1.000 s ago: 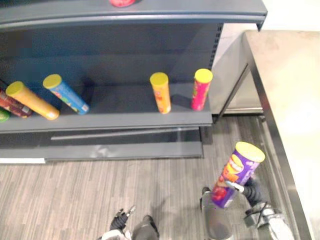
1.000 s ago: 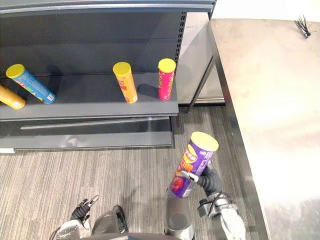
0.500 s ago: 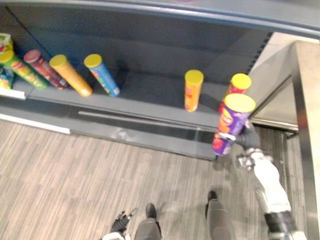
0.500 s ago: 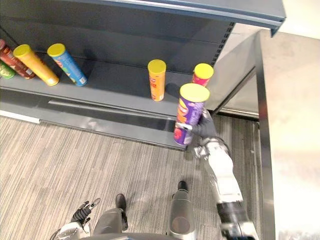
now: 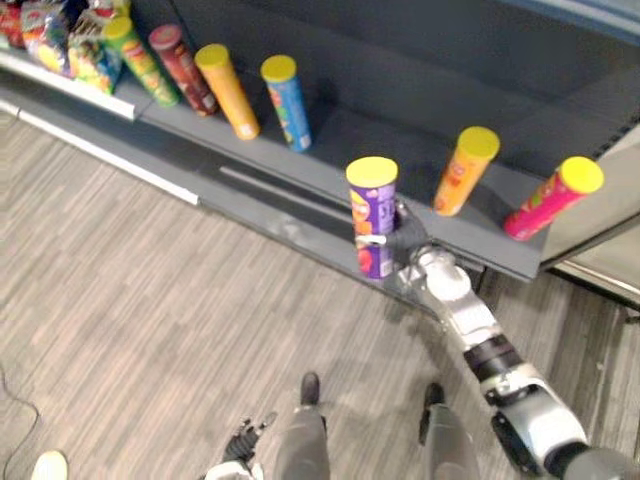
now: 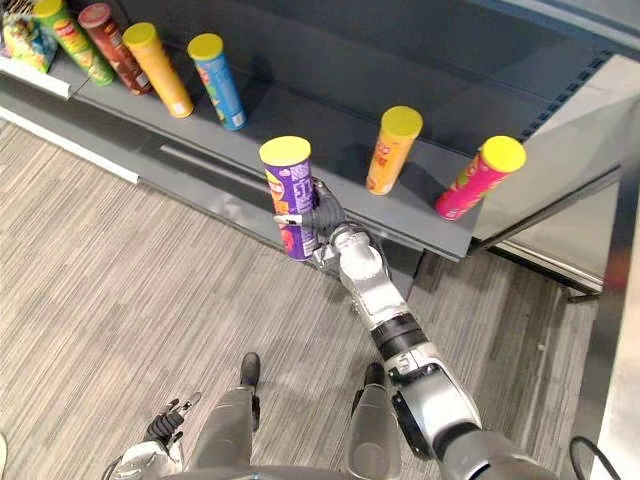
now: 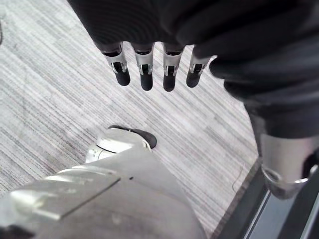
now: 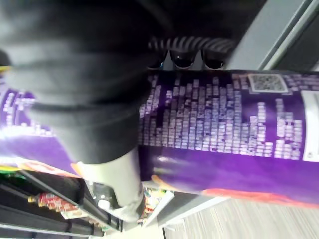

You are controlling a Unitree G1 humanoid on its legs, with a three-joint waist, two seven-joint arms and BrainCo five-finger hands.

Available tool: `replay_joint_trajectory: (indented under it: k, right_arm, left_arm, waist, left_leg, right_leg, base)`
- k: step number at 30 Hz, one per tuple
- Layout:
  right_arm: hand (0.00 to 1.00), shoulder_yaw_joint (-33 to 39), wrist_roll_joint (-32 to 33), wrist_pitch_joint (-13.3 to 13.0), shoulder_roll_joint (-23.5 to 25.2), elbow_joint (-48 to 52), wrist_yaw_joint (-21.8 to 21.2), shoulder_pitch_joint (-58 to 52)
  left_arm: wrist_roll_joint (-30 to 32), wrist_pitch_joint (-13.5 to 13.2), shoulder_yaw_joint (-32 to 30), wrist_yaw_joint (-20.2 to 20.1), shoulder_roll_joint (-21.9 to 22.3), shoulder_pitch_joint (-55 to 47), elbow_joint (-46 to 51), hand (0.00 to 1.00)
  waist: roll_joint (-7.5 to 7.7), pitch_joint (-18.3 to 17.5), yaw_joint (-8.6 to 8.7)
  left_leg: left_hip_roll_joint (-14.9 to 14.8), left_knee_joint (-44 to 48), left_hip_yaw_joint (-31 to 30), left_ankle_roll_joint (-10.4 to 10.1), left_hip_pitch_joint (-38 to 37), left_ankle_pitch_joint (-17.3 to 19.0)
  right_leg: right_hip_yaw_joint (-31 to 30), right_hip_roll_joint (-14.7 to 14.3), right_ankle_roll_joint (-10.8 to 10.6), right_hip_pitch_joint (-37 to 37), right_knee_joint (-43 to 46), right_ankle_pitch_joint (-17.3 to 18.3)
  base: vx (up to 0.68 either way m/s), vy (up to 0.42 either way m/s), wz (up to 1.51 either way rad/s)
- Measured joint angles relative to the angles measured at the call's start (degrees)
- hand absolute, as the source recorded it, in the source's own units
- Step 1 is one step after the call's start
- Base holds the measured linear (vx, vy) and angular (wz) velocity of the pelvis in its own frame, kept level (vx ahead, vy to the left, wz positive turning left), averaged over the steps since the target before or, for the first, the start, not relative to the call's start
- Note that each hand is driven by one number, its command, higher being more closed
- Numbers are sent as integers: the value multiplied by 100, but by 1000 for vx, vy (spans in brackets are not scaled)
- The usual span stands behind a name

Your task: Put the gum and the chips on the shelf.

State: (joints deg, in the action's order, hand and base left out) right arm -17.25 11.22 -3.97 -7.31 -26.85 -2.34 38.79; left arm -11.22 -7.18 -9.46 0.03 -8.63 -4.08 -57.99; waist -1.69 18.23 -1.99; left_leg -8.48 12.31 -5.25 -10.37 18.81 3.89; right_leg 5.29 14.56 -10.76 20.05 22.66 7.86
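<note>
Chips in a purple can (image 5: pixel 372 220) with a yellow lid sit at the centre of the frame, upright and clasped by our right hand (image 6: pixel 325 215). The dark-covered fingers and thumb are wrapped round the can's lower half. We see the can in front of the front edge of the dark grey shelf (image 5: pixel 330 135). We cannot tell whether its base touches that edge.

On the shelf board behind it, to the right of centre, stands an orange can (image 5: pixel 460 178), the nearest neighbour and apart from the purple one. Further right, near the shelf's end, is a pink can (image 5: pixel 548 202). To the upper left of the held can there is open board up to a blue can (image 5: pixel 288 92). Beyond it a yellow can (image 5: pixel 229 82), a dark red can (image 5: pixel 180 66) and a green can (image 5: pixel 137 55) line up toward the upper left corner. Colourful bags (image 5: pixel 58 40) crowd that corner.

Grey wood-grain floor (image 5: pixel 150 300) fills the lower left of the frame. Our left hand (image 7: pixel 144 67) hangs over it at the bottom edge, fingers straight and relaxed, with nothing in them.
</note>
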Motion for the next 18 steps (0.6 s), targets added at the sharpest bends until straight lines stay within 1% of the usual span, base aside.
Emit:
replay_joint_trajectory:
  k: [3,4,5,7,8,9,11,13,15,17,18]
  right_arm:
    - [100,-104,-17,27,157,-144,44,255]
    - [100,-92,-56,32,163,-359,50,483]
    - [100,-65,-133,41,171,-495,54,618]
    - [100,202,-249,123,212,-880,103,1014]
    - [100,473,-247,163,241,-1051,210,1220]
    - [100,718,-240,227,275,-1090,340,1346]
    - [100,982,-233,244,281,-1091,509,1486]
    - [100,1048,-238,248,295,-1088,634,1588]
    - [100,1126,-252,250,394,-1047,766,1695]
    - [100,1248,-414,255,539,-990,954,1792]
    - [100,1283,-470,255,567,-912,1022,1800]
  left_arm:
    - [-2,5,-9,20,15,25,147,0]
    - [-33,4,-9,21,16,74,189,0]
    - [-111,2,-8,21,17,102,211,0]
    - [-221,1,-8,35,17,252,214,0]
    - [-240,-11,-5,43,18,313,222,0]
    - [-391,-11,-4,60,30,368,223,0]
    - [-457,-7,-5,113,112,390,216,0]
    - [-597,-7,-3,133,192,396,223,0]
    - [-659,0,-1,143,240,408,300,0]
    - [-666,-2,-1,173,282,466,409,0]
    - [-670,-3,-2,190,326,544,444,0]
  waist:
    - [-29,152,-74]
    - [-47,283,-94]
    - [-55,323,-103]
    - [-89,459,-178]
    - [-104,500,-234]
    - [-121,514,-301]
    - [-167,547,-318]
    - [-178,553,-343]
    - [-180,556,-359]
    - [-189,560,-409]
    - [-208,575,-468]
  left_leg:
    - [44,-18,-70,-10,145,-94]
    - [78,-11,-120,-15,160,-125]
    - [84,-7,-140,-19,194,-143]
    - [83,-22,-176,-29,271,-224]
    - [81,-28,-190,-40,356,-244]
    - [80,-37,-188,-28,461,-261]
    - [60,-38,-136,-16,573,-300]
    - [-14,-27,32,-18,660,-317]
    - [-77,-27,158,-14,777,-411]
    - [-97,-30,174,-14,878,-436]
    - [-106,-24,178,-12,909,-447]
  right_leg:
    - [37,46,23,195,187,22]
    - [44,69,35,227,277,46]
    - [46,82,46,275,335,55]
    - [54,99,57,383,441,63]
    - [52,129,58,494,502,63]
    - [58,148,61,613,567,65]
    - [81,178,61,717,631,65]
    - [81,186,62,807,668,66]
    - [83,189,79,959,756,76]
    - [88,187,89,1081,804,83]
    - [108,194,105,1117,852,92]
  base:
    - [-72,-24,16]
    - [-68,-13,14]
    - [-71,-27,16]
    - [-76,-40,10]
    - [-88,-34,9]
    - [-82,-35,11]
    - [-56,-42,12]
    - [-21,-45,4]
    - [6,-52,1]
    - [25,-48,2]
    - [45,-53,8]
